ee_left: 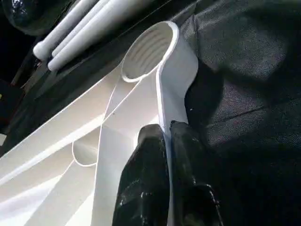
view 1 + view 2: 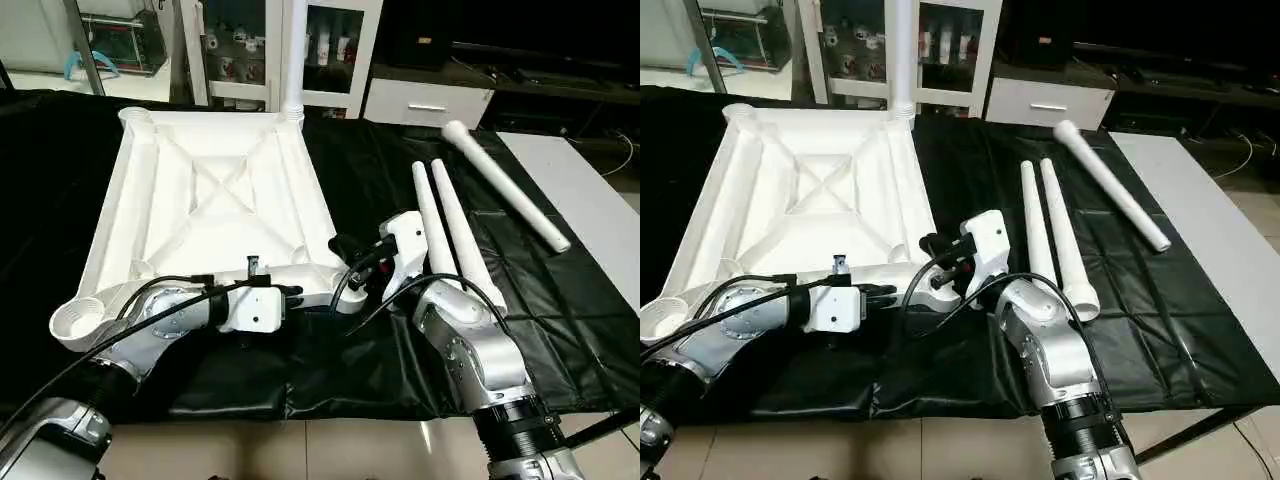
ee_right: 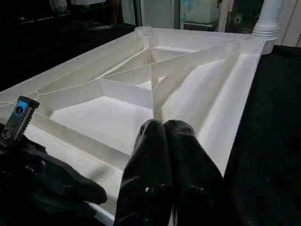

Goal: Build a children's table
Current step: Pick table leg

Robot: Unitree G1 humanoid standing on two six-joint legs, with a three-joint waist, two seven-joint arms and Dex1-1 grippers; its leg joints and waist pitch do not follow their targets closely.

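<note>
Both silver forearms enter from the bottom of the head view. My left gripper (image 2: 292, 293), lower centre, has its two black fingers (image 1: 146, 155) pinched on the thin near rim wall of the table top (image 2: 215, 190), one finger on each side of the wall, just short of the ribbed corner socket (image 1: 148, 49). My right gripper (image 2: 340, 245), centre frame, is closed with nothing between its fingers, tips together beside the near right corner of the top. The table top lies underside up on the black cloth (image 2: 400, 370) in the left half of the frame, X-ribs showing. One leg (image 2: 295, 60) stands upright in the far right socket, top centre. Two loose legs (image 2: 445, 225) lie side by side right of centre; a third leg (image 2: 505, 185) lies apart, upper right.
</note>
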